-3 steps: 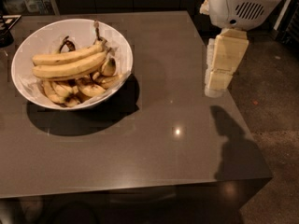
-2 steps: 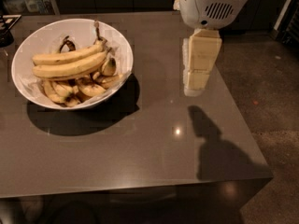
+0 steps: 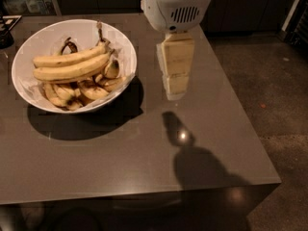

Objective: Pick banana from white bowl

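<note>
The white bowl (image 3: pixel 29 49) stands on the left part of the grey table. The banana (image 3: pixel 72 71), long, thick and yellow, lies across the bowl on top of the pile. A slimmer long banana (image 3: pixel 67 59) lies just behind it. Short brown-spotted bananas (image 3: pixel 91 90) lie underneath. My gripper (image 3: pixel 175 96) hangs above the table to the right of the bowl, pointing down, apart from the bowl and holding nothing that I can see.
The table (image 3: pixel 120 158) ends in a right edge near the gripper and a front edge below. Bare floor (image 3: pixel 274 90) lies to the right. A dark object (image 3: pixel 6 32) sits at the far left edge. Cabinets stand behind.
My gripper has moved left across the table, from near the right edge toward the bowl. The bowl and bananas have not moved.
</note>
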Robot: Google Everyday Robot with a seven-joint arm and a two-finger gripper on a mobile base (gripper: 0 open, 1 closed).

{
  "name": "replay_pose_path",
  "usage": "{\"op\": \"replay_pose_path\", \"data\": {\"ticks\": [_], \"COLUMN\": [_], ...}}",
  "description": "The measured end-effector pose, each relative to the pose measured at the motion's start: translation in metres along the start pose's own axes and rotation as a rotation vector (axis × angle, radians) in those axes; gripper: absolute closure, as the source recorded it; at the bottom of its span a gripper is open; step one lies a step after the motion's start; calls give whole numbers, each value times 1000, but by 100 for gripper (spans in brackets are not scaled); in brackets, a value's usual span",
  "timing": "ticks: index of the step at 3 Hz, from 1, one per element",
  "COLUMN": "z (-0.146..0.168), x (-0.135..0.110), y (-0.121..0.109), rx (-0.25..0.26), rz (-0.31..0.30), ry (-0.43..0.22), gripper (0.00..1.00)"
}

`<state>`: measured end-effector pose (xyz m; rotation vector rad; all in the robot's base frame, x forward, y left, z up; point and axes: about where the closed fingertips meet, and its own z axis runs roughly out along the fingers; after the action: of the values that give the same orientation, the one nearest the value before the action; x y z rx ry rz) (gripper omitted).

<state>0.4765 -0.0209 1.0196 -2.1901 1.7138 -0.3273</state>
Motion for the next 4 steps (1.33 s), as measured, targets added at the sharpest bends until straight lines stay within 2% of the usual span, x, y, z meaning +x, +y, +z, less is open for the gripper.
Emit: {"op": "replay_pose_path", "data": {"ticks": [1, 2, 3, 4], "z": [-5, 6, 21, 34], "x": [-3, -24, -52, -63], "y": [-1, -12, -30, -43], "rx": [16, 56, 92, 82], "rz": [-2, -32, -98, -110], "ry": [-3, 31, 64, 65], "gripper": [0, 0, 0, 0]}}
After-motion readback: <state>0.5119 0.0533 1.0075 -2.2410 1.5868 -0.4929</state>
